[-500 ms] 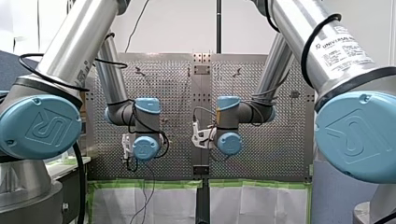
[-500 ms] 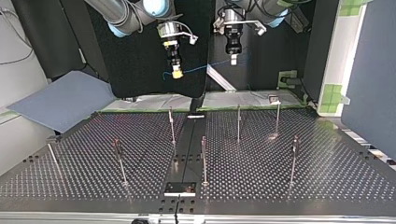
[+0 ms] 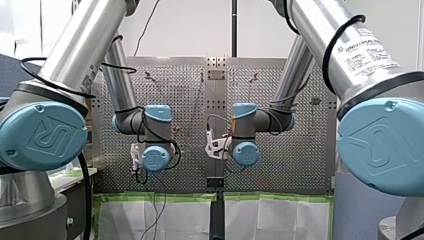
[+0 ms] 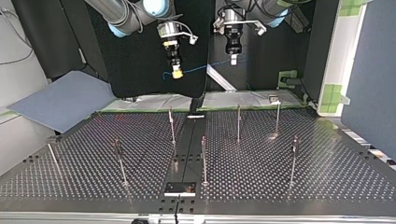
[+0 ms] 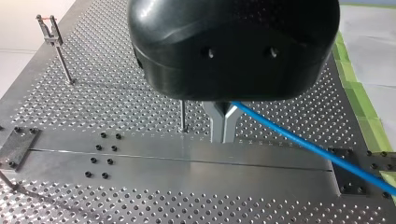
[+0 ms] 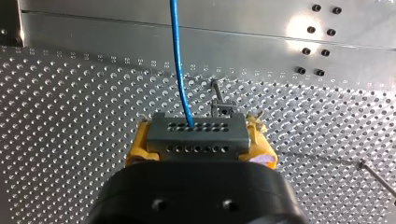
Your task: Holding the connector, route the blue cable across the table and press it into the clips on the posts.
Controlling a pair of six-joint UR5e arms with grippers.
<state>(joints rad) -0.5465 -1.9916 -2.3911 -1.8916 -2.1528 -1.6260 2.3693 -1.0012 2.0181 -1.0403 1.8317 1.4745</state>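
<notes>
Grey connector [image 6: 196,133] pinched in right gripper [image 6: 201,140], blue cable [image 6: 180,70] pointing ahead; left gripper [image 5: 224,123] pinches cable. Top view shows it strung between both.

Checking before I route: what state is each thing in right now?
Grey perforated connector block: clamped between yellow pads of my right gripper.
Thin blue cable: slung in the air between both grippers, clear of every post.
My left gripper: shut on the cable.
Slim metal posts: upright, none holding cable.
</notes>
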